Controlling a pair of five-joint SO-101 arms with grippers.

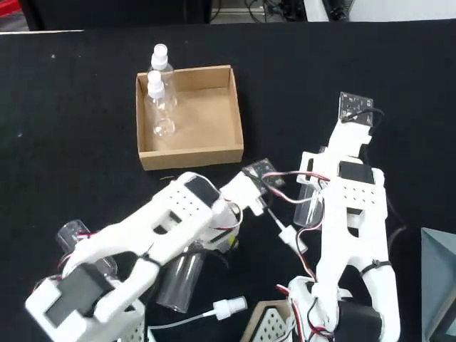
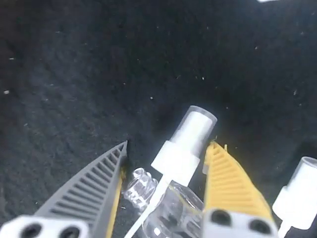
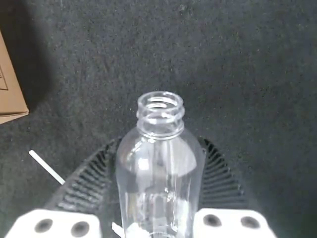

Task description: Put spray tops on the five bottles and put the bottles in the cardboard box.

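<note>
Right hand: clamped on an uncapped clear bottle, neck open; centre-right in the high view. Left hand: fingers apart, a spray top between them, nearer the yellow finger. Cardboard box, upper left of centre on the black tabletop, holds two capped bottles along its left wall. A loose spray top lies at bottom centre.
</note>
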